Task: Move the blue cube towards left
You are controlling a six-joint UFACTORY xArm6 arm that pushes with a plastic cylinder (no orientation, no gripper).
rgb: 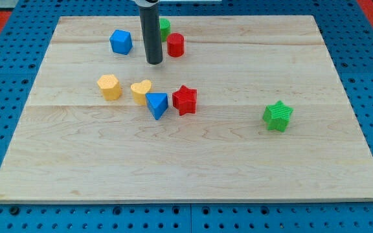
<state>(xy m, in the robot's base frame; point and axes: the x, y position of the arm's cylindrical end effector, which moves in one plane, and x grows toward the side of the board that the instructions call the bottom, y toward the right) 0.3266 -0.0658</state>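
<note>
The blue cube [120, 41] sits near the view's top left on the wooden board [186, 162]. My tip [154, 62] is at the lower end of the dark rod, a short way to the right of the blue cube and slightly below it, not touching it. A red cylinder [175, 44] stands just right of the rod. A green block [164, 28] is partly hidden behind the rod.
A yellow block [109, 86], a yellow heart [141, 90], a blue triangular block [157, 105] and a red star [184, 99] cluster in the middle. A green star [278, 116] lies at the right. The board rests on a blue pegboard.
</note>
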